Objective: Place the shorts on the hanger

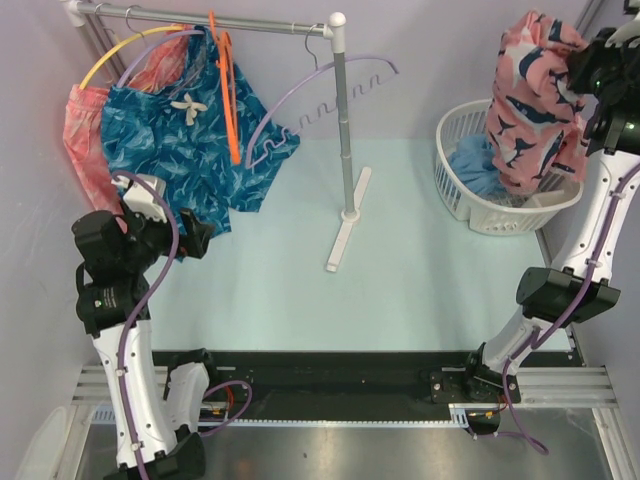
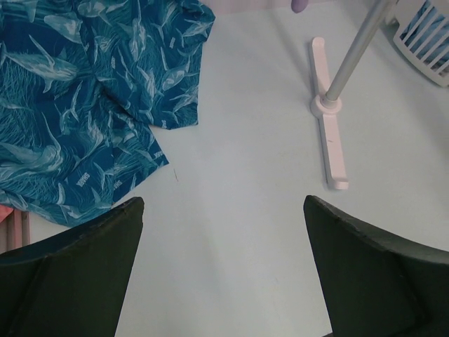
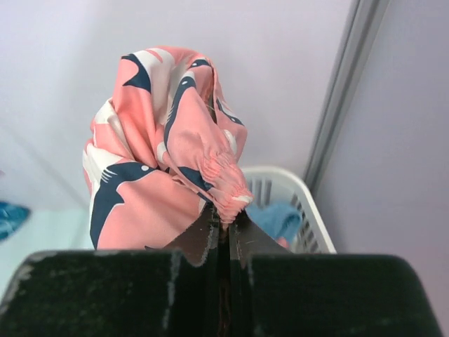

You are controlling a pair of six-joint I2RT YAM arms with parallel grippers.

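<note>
Since the shorts (image 3: 168, 168) hang bunched from my right gripper (image 3: 223, 226), which is pinched tight on a fold of the elastic waistband, I want this carry high and slow. Most of the fabric droops below and ahead of that gripper, over the white laundry basket (image 1: 460, 190). I can't tell whether the hem is free of the rim, so I'd lift first and swing across after. The orange hanger (image 1: 228, 90) is far off to that gripper's left, hooked on the rack rail (image 1: 200, 18) in front of the teal shorts (image 1: 190, 150). My left gripper (image 2: 223, 203) hovers spread wide and empty above the desk (image 2: 238, 140), with the teal shorts ahead and to its left. I judge it best placed to steady the hanger or catch the loose side of the waistband. One pinch on a single fold could slip, so no jerks.
</note>
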